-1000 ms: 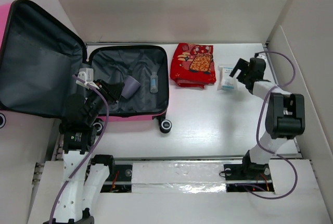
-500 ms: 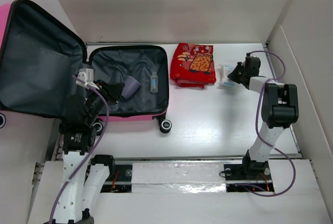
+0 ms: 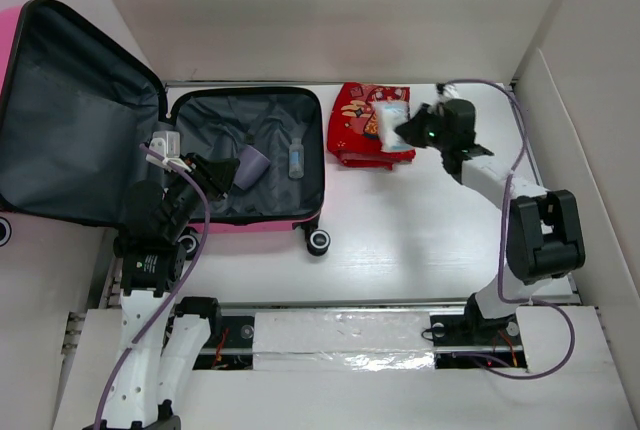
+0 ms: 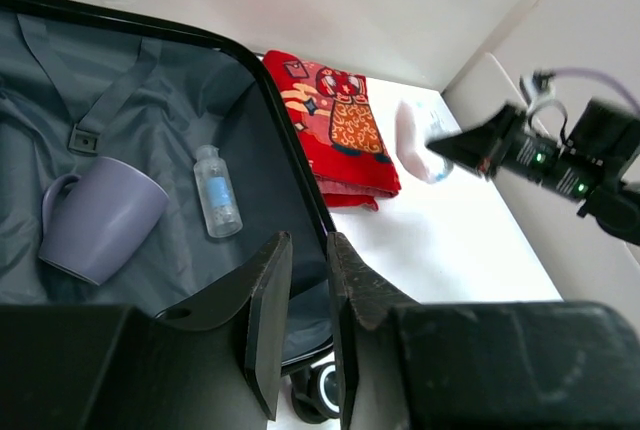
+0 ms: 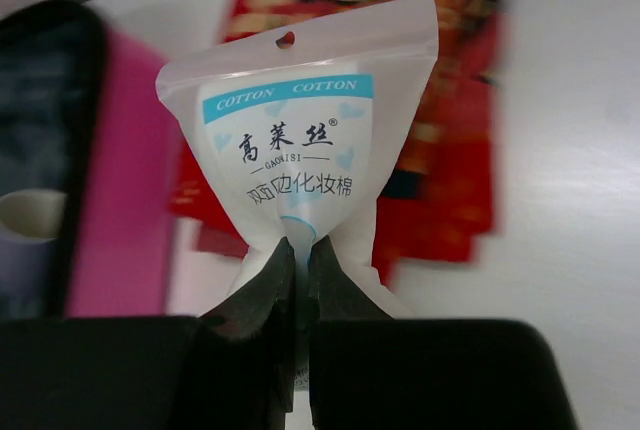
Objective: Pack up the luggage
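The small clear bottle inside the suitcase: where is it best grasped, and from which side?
Likely its middle, from above: the bottle lies flat on the luggage lining, both long sides free, so a grip fits across its narrow width.

In the right gripper [image 3: 404,133], a white packet [image 3: 389,120] over the red cloth [image 3: 354,122].
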Robot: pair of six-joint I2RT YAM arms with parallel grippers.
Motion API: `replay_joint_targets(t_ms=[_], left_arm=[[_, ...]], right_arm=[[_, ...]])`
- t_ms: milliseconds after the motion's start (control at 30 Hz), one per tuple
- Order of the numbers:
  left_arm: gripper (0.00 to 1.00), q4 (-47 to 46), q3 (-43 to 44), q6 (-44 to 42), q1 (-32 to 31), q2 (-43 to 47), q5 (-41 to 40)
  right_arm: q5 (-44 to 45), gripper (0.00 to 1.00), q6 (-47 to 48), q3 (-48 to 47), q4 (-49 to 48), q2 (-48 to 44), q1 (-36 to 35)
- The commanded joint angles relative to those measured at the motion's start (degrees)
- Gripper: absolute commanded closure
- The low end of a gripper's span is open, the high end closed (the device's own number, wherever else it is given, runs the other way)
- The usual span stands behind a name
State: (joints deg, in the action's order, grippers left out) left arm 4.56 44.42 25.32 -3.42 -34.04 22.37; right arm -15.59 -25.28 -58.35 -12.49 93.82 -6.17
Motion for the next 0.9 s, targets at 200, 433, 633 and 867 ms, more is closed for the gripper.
replay_joint_targets(t_ms=[200,433,633,867], left_arm=[[0.66,-2.9,0.6,-0.4,0.2,0.0,0.5],[0.54,-2.6,0.5,-0.7,0.2,0.5,0.0],[0.54,-2.8,0.7,-0.6,0.2,0.2,0.6],[0.54,-3.5,0.4,-0.3,0.2,-0.3,1.5]], right_arm=[[-8.7,0.09,0.1,-26.5,-3.0,5.6,-26.3],[-3.6,0.05,0.3,-20.1,-4.8,4.4,-21.5],[13.3,0.91,4.1,-12.6,1.4,4.3,-11.1],[16.4,0.17,7.4,-16.0,11.6,14.1,-1.6]])
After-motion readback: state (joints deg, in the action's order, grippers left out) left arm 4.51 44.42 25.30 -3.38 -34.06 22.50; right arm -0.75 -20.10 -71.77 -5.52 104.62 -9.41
